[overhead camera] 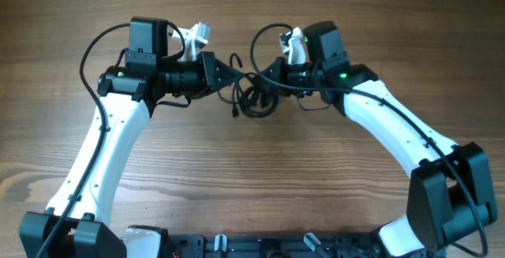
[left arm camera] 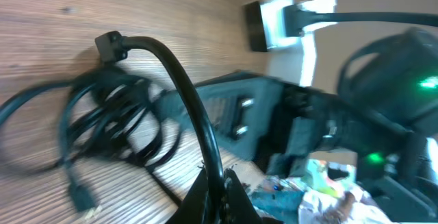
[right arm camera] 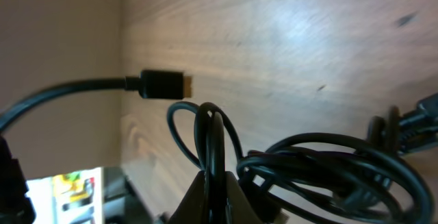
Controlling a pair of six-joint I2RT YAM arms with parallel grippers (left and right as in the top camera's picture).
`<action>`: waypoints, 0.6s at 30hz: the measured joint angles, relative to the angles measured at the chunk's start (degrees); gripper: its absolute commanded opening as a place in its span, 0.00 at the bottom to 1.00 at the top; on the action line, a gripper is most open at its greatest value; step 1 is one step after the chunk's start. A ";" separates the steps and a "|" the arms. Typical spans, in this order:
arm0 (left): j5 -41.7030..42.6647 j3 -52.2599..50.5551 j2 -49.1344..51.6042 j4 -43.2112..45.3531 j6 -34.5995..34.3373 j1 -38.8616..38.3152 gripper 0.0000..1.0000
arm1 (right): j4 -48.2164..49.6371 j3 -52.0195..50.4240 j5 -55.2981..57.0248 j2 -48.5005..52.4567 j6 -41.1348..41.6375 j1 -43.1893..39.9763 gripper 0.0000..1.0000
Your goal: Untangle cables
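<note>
A knotted bundle of thin black cables (overhead camera: pixel 254 98) hangs above the wooden table between my two grippers. My left gripper (overhead camera: pixel 233 74) is shut on one strand at the bundle's left. In the left wrist view that strand (left arm camera: pixel 181 94) arches up from the jaws (left arm camera: pixel 217 179) to a plug end (left arm camera: pixel 109 46), with the coils (left arm camera: pixel 113 125) behind. My right gripper (overhead camera: pixel 265 75) is shut on a strand at the bundle's right. In the right wrist view a doubled strand (right arm camera: pixel 213 138) sits between the jaws (right arm camera: pixel 215 183), coils (right arm camera: pixel 328 166) lie to the right, and a metal-tipped plug (right arm camera: pixel 166 85) sticks out in the air.
The wooden table (overhead camera: pixel 252 171) stretches around the bundle. Thicker black arm wires loop above each wrist (overhead camera: pixel 264 41). The arm bases stand at the near corners (overhead camera: pixel 454 203).
</note>
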 measured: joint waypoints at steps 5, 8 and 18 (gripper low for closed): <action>-6.75 0.00 0.00 -3.72 -0.04 0.00 0.04 | -2.99 0.98 9.33 -2.64 -5.75 -0.50 0.05; -8.41 0.00 0.00 -4.76 -0.02 0.00 0.04 | -2.64 2.16 16.52 -6.54 -7.28 -0.50 0.04; -9.64 0.00 0.00 -5.62 0.00 0.00 0.04 | 1.20 2.56 29.83 -18.14 -8.04 -0.50 0.05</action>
